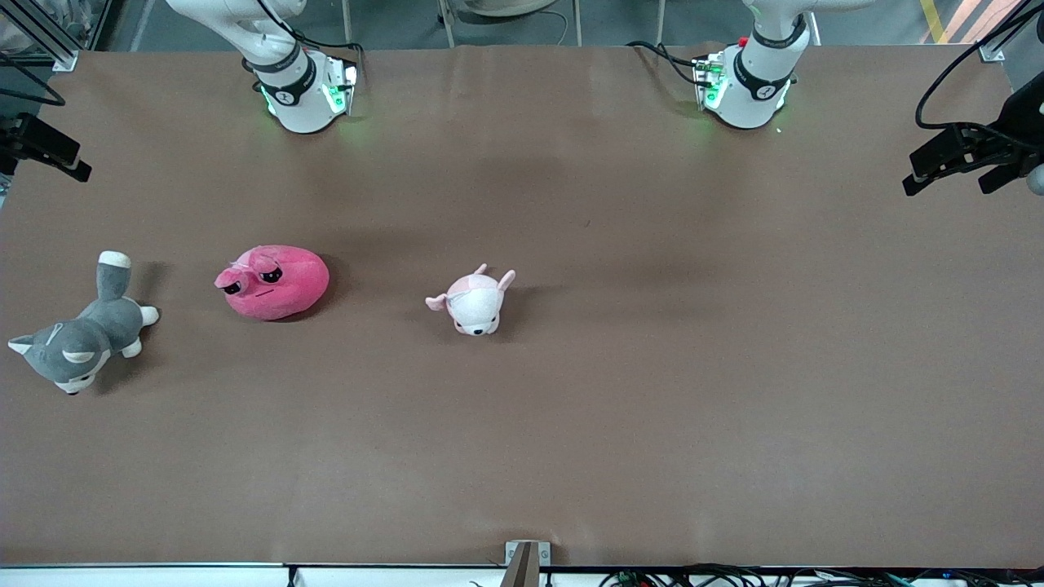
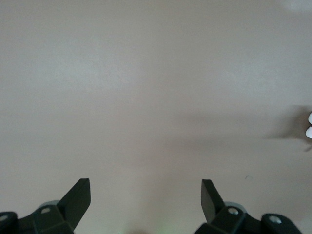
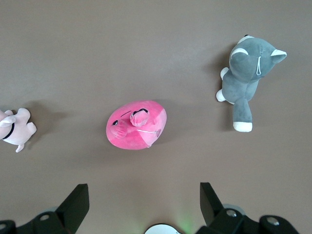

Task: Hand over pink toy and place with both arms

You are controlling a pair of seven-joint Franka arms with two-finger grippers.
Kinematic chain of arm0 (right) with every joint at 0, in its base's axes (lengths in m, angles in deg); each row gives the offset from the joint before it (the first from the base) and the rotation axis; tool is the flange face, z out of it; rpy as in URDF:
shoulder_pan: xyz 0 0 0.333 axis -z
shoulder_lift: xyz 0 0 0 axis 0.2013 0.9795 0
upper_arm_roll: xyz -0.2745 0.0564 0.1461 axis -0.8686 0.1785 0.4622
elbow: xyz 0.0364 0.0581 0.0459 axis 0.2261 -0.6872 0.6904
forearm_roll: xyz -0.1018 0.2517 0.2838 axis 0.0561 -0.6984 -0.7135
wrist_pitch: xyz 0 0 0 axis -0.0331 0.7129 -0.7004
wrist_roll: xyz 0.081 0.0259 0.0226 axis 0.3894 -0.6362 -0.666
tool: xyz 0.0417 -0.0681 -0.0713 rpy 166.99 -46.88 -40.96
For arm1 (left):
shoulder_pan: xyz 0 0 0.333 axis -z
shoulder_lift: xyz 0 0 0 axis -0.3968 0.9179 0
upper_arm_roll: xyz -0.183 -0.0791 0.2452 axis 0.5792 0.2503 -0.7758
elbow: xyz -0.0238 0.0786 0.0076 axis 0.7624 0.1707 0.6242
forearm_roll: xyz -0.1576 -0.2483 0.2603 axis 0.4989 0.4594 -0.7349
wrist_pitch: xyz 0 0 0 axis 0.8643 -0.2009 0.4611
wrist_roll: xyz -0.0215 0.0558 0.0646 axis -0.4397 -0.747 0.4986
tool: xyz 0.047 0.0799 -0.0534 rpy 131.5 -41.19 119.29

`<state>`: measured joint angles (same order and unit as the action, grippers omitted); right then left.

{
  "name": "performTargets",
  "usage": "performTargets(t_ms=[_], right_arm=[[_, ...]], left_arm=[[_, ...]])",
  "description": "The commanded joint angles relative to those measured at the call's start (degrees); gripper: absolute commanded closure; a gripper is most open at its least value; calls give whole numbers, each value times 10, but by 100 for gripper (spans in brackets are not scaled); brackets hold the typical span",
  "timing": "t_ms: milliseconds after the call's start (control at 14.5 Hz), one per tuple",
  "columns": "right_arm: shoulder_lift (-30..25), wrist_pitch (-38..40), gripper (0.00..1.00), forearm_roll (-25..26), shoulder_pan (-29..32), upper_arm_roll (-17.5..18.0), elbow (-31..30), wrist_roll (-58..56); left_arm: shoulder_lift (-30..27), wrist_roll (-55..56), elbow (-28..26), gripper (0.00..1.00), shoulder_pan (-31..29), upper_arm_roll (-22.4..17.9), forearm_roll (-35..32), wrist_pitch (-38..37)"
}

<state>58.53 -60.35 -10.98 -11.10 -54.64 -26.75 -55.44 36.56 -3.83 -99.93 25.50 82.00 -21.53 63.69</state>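
The pink toy (image 1: 273, 283), a deep magenta blob plush with sleepy dark eyes, lies on the brown table toward the right arm's end. It also shows in the right wrist view (image 3: 136, 125), lying free. My right gripper (image 3: 144, 197) is open and empty, high over the table beside the toy. My left gripper (image 2: 146, 195) is open and empty over bare table. In the front view the arm bases show, the right arm's (image 1: 302, 90) and the left arm's (image 1: 750, 81); both grippers are at the edges of that view.
A grey-and-white dog plush (image 1: 81, 330) lies near the table's edge at the right arm's end, also in the right wrist view (image 3: 246, 78). A small pale pink-and-white plush (image 1: 475, 302) lies mid-table. My black grippers hang at the table's ends.
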Motion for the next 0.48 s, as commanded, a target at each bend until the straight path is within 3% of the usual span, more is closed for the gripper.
performTargets(t_ms=[0, 414], right_arm=[[3, 11, 0, 1, 4, 3, 5, -17], [1, 14, 0, -6, 12, 4, 3, -46]], left_arm=[[2, -9, 7, 0, 2, -4, 4, 0], [2, -9, 7, 0, 2, -4, 5, 0]])
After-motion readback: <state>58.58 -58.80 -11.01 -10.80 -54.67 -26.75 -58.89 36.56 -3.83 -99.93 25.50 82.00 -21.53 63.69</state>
